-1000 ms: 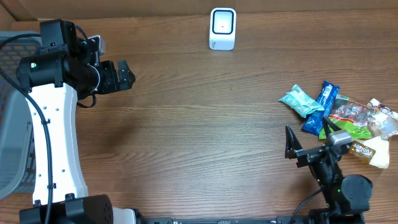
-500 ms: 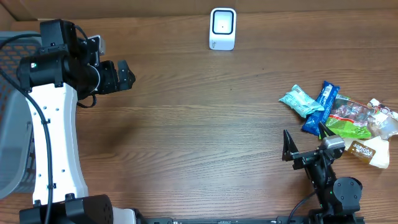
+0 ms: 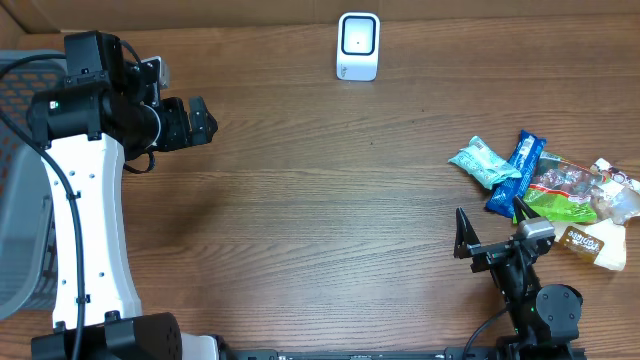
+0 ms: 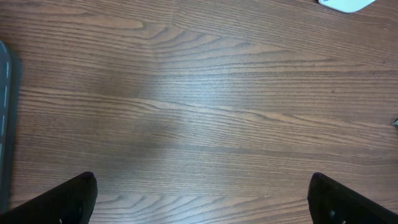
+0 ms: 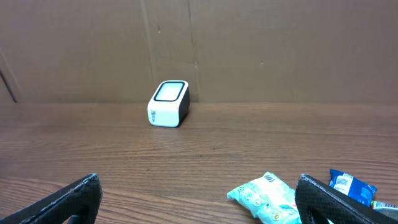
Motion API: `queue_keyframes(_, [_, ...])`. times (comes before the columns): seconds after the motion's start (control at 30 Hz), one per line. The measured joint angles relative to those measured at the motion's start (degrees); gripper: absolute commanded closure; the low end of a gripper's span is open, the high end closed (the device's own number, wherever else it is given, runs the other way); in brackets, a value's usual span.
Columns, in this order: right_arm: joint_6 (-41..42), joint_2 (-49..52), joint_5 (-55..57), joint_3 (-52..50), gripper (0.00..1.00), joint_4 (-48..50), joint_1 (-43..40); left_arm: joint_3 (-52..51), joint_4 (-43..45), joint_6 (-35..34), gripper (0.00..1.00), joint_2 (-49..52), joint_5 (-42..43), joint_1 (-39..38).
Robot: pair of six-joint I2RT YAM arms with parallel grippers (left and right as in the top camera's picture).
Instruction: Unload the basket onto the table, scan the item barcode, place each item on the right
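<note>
Altogether: one scanner, one basket, roughly six packets, two open end effectors.

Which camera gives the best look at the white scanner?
The right wrist view: the scanner stands whole, showing its window and side. Overhead shows only its top; left wrist catches just a white edge.

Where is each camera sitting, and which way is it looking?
Overhead: above the table, looking straight down; the left arm, right arm, open left gripper and open right gripper show.
Left wrist: on the left arm, looking down at bare wood; its two dark fingertips show.
Right wrist: low on the right arm, looking level toward the back wall; its fingertips show.
Shared: overhead and right wrist both see the white scanner and the mint packet.
</note>
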Motion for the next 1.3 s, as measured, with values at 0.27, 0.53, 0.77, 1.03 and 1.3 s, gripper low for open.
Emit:
queue_keyframes(0.27, [0.0, 0.0, 0.0, 0.0, 0.00, 0.0, 0.0, 0.0, 0.0, 0.0, 0.01, 0.0, 0.0, 0.0])
queue_keyframes(0.53, [0.0, 0.0, 0.0, 0.0, 0.00, 0.0, 0.0, 0.0, 0.0, 0.0, 0.00, 0.0, 0.0, 0.0])
queue_keyframes(0.77, [0.0, 0.0, 0.0, 0.0, 0.00, 0.0, 0.0, -3.3, 6.5, 0.0, 0.00, -6.6, -0.9, -1.9])
queue_keyframes(1.03, [0.0, 0.0, 0.1, 0.0, 0.00, 0.0, 0.0, -32.6, 41.0, -0.2, 0.01, -37.2, -0.9, -4.6])
queue_keyframes(1.3, [0.0, 0.0, 0.4, 0.0, 0.00, 0.0, 0.0, -65.3, 59.9, -0.2, 0.00, -61.5, -2.2, -4.6])
